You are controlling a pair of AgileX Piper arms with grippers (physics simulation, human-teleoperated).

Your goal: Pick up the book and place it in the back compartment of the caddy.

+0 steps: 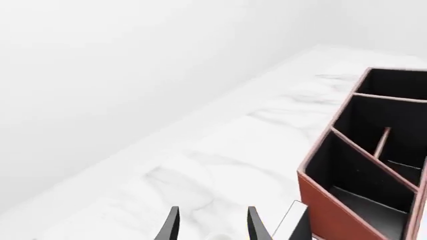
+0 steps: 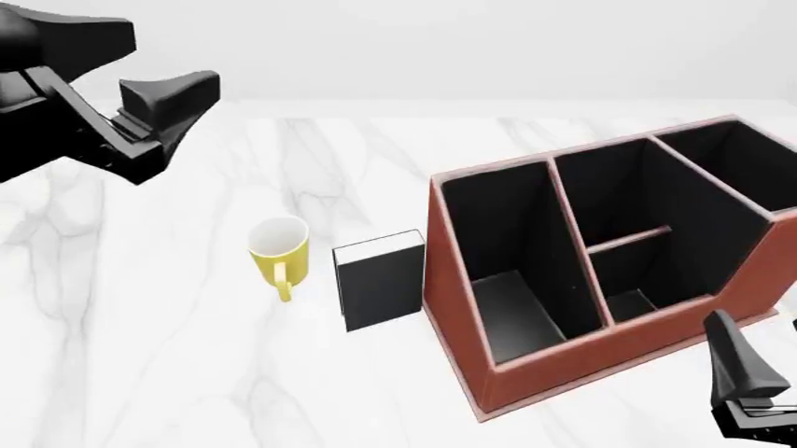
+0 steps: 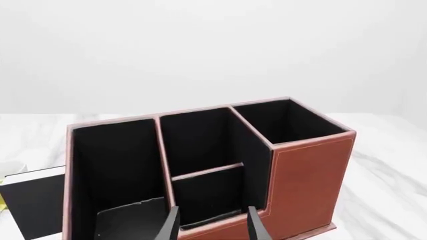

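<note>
Book (image 2: 381, 287) stands beside the caddy (image 2: 498, 373); both grippers, left (image 2: 168, 107) and right (image 3: 212, 224), spread, empty, partly cropped.

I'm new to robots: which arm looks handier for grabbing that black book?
Probably the left: it's on the book's side with open fingers. The right has the caddy between it and the book.

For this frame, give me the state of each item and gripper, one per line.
book: standing upright on the table, between mug and caddy, not held.
mug: upright, handle toward the camera, apart from the book.
caddy: upright, all visible cells empty.
back compartment: empty.
left gripper: open, empty, raised above the table.
right gripper: open, empty, near the caddy's low wall.
</note>
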